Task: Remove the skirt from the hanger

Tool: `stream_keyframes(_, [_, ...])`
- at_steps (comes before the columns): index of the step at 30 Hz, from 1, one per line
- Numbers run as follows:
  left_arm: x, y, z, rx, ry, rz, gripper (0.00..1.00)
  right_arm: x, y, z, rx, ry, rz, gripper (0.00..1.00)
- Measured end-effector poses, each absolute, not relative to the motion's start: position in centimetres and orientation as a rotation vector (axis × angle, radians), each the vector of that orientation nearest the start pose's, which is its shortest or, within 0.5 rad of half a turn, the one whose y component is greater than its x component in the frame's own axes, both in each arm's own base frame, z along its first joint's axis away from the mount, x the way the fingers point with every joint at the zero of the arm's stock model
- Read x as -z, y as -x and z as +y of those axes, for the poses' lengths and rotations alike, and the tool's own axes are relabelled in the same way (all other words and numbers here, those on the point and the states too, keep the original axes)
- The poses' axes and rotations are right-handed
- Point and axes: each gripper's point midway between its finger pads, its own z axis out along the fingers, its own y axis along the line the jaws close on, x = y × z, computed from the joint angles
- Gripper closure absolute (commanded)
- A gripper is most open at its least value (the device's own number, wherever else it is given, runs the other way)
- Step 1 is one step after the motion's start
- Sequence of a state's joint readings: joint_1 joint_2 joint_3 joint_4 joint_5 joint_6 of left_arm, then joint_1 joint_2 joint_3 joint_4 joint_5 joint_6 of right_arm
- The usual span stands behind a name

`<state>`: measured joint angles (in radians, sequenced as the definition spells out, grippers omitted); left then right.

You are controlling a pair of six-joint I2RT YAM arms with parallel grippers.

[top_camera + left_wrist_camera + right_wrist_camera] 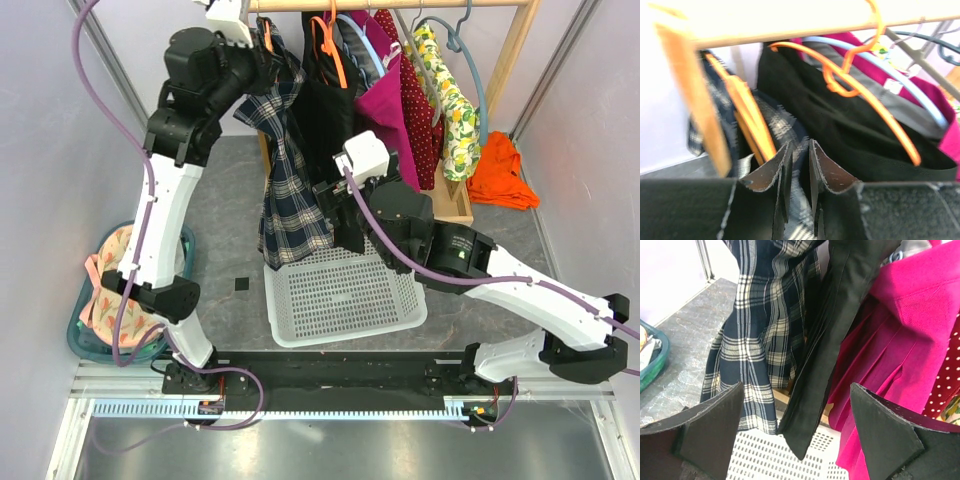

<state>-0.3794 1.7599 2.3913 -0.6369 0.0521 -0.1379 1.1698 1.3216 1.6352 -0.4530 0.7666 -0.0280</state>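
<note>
Teal basket (73, 338): far left on the surface (225, 235), with pale clothes piled in it.
Left arm: raised to the wooden rail (790, 22), wrist up among the hangers.
Left pincer (800, 147): fingers drawn close. Checked cloth fills the narrow gap, so I read it as clamped on the plaid skirt (290, 190).
Plaid skirt: hangs from the rail on an orange hanger (747, 120), the leftmost garment. Its hem is just above the back left corner of the white crate (340, 295).
White crate: sits on the surface between the two arms, under the hanging clothes.
Black garment (825, 340): next to the right of the plaid skirt, on an orange hanger (880, 117).
Right pincer (797, 430): fingers wide apart, gripping nothing. It is level with the lower hems, and the tail of the black garment hangs between the fingers.
Magenta skirt (900, 340): just right of the black garment.
Orange cloth (500, 170): crumpled on the surface at far right.
</note>
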Motion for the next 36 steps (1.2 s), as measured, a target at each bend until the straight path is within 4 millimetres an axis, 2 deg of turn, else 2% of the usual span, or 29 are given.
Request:
stream_keyframes(3, [-51.8, -44.6, -20.2, 0.441, -0.231, 1.583, 0.73, -42.5, -25.4, 28.6, -0.204, 0.436, 1.623, 0.08])
stream_keyframes(8, [-49.8, -46.9, -19.6, 0.365, -0.167, 1.624, 0.72, -42.3, -25.3, 28.2, -0.210, 0.428, 1.620, 0.08])
stream_keyframes(15, [-47.5, -49.4, -19.6, 0.313, -0.126, 1.659, 0.70, -44.0, -24.6, 26.7, -0.251, 0.382, 1.588, 0.08])
stream_keyframes(17, [-47.1, -49.9, -19.9, 0.315, -0.128, 1.661, 0.77, -44.4, -24.6, 26.5, -0.260, 0.373, 1.581, 0.09])
stream_keyframes(21, [-46.5, -50.5, -20.2, 0.315, -0.123, 1.666, 0.98, -44.3, -24.5, 26.5, -0.262, 0.370, 1.582, 0.09])
stream_keyframes(22, [-46.3, -50.6, -20.2, 0.312, -0.121, 1.668, 0.98, -44.2, -24.5, 26.5, -0.261, 0.372, 1.584, 0.09])
stream_keyframes(30, [-46.9, -50.6, -19.7, 0.295, -0.099, 1.658, 0.98, -43.1, -24.6, 26.8, -0.251, 0.384, 1.598, 0.12])
stream_keyframes(32, [-47.5, -50.5, -19.6, 0.298, -0.098, 1.642, 0.98, -42.6, -24.6, 26.9, -0.252, 0.382, 1.603, 0.12])
stream_keyframes(36, [-50.2, -49.3, -19.6, 0.331, -0.111, 1.581, 0.98, -41.3, -24.6, 26.9, -0.246, 0.390, 1.619, 0.13])
